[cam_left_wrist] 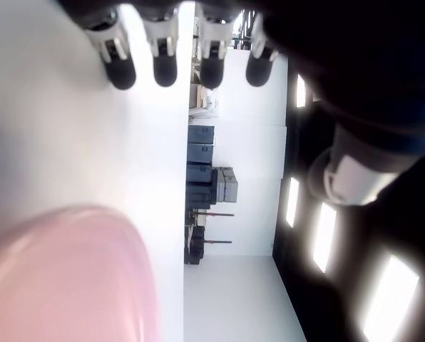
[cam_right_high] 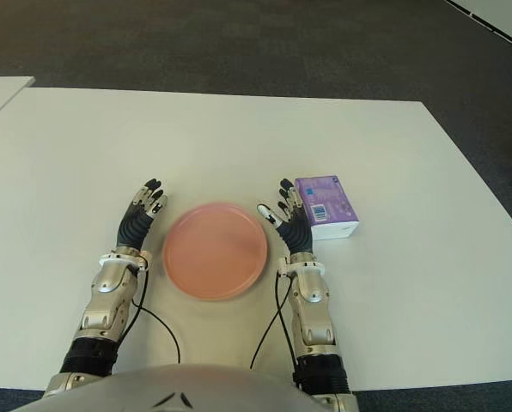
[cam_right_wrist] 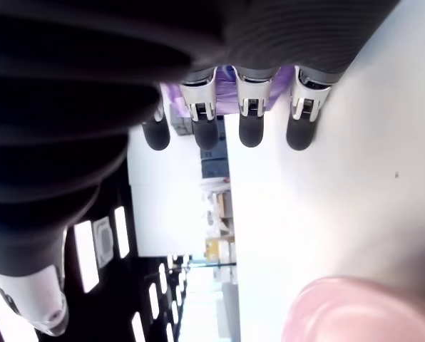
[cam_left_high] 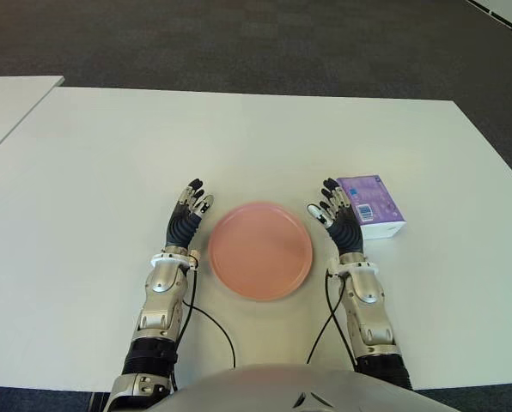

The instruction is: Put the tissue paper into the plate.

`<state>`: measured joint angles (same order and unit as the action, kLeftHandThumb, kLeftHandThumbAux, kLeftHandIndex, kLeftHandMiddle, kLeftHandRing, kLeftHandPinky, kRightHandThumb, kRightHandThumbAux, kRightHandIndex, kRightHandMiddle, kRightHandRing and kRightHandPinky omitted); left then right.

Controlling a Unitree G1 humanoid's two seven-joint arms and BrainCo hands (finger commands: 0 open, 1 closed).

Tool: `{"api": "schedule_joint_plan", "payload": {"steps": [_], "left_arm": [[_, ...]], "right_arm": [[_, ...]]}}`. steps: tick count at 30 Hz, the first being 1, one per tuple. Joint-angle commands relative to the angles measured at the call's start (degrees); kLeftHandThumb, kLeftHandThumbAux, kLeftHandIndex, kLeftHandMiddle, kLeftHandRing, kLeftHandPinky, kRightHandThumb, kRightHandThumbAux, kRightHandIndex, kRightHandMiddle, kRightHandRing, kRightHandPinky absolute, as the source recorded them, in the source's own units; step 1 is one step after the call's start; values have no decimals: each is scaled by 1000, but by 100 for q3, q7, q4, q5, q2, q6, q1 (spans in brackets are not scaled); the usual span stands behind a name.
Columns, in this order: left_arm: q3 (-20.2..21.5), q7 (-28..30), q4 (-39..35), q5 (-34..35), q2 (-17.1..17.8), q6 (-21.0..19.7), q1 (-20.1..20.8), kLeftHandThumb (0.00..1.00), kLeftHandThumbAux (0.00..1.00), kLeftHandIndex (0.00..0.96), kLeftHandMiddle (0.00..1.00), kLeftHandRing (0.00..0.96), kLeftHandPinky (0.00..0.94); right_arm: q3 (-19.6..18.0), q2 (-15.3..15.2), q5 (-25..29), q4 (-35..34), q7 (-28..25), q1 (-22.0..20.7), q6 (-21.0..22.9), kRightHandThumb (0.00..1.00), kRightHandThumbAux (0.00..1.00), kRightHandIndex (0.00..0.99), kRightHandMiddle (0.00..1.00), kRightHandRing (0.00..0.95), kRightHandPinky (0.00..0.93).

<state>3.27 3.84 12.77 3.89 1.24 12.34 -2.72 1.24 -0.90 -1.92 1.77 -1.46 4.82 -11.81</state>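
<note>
Tissue paper (cam_left_high: pixel 370 204): a purple, box-shaped soft pack with a white side and a printed label, lying on the surface at 3 o'clock from the plate, just beside the right hand and outside the rim.
Plate (cam_left_high: pixel 260 250): round, shallow, smooth pink, holding nothing, at the middle between the two hands.
Right hand (cam_left_high: pixel 338 212): fingers extended and apart, gripping nothing; fingertips point forward, beside the pack, contact not clear.
Left hand (cam_left_high: pixel 190 215): at 9 o'clock from the plate, fingers spread, holding nothing.
Surface (cam_left_high: pixel 110 163): flat, matte white.
Progress: by the look of it, nothing done; the pack awaits grasping, lifting and setting into the plate.
</note>
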Motion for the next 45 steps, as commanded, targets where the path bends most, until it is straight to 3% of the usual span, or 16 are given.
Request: {"api": "schedule_joint_plan", "payload": {"steps": [1, 5, 8, 10, 12, 17, 24, 31, 37, 40, 45], "left_arm": [[-28, -29, 142, -37, -36, -78, 21, 0, 537, 0, 0, 0, 0], [-32, -26, 191, -45, -37, -56, 49, 0, 530, 0, 0, 0, 0], [-35, -27, 224, -57, -33, -24, 63, 0, 526, 0, 0, 0, 0], [-42, -17, 261, -70, -27, 24, 76, 0, 525, 0, 0, 0, 0], [-46, -1, 287, -73, -20, 61, 86, 0, 525, 0, 0, 0, 0], [-47, 20, 346, -54, -23, 109, 126, 0, 527, 0, 0, 0, 0], [-32, -55, 392, -64, -54, 52, 173, 0, 536, 0, 0, 0, 0], [-53, -97, 424, -154, -55, 46, 205, 0, 527, 0, 0, 0, 0], [-44, -93, 458, -188, -64, 50, 232, 0, 515, 0, 0, 0, 0], [-36, -42, 490, -169, -50, 75, 251, 0, 514, 0, 0, 0, 0], [-22, 11, 509, -134, -32, 62, 266, 0, 511, 0, 0, 0, 0]], "right_arm": [[-137, -356, -2, 190, -218, -298, -383, 340, 581, 0, 0, 0, 26], [-210, -556, -16, 84, -289, -552, -479, 321, 542, 0, 0, 0, 23], [-261, -648, 85, -392, -370, -534, -182, 323, 521, 0, 0, 0, 19], [-430, -893, 306, -1280, -531, -551, 464, 331, 510, 0, 0, 0, 14], [-524, -1057, 395, -1736, -633, -569, 804, 350, 495, 0, 0, 0, 5], [-643, -1382, 335, -1958, -834, -720, 967, 371, 483, 2, 0, 0, 0], [-729, -2023, -562, -2004, -789, -951, 578, 384, 457, 8, 0, 0, 0], [-1082, -2561, -742, -1705, -844, -1152, 208, 374, 436, 22, 0, 0, 0], [-1258, -3316, -690, -1068, -1285, -1780, 60, 390, 446, 40, 10, 0, 0], [-1149, -3898, -1277, -856, -1418, -1869, -64, 392, 440, 35, 7, 0, 0], [-1015, -4345, -1606, -918, -1677, -1830, -40, 392, 388, 8, 0, 0, 0]]}}
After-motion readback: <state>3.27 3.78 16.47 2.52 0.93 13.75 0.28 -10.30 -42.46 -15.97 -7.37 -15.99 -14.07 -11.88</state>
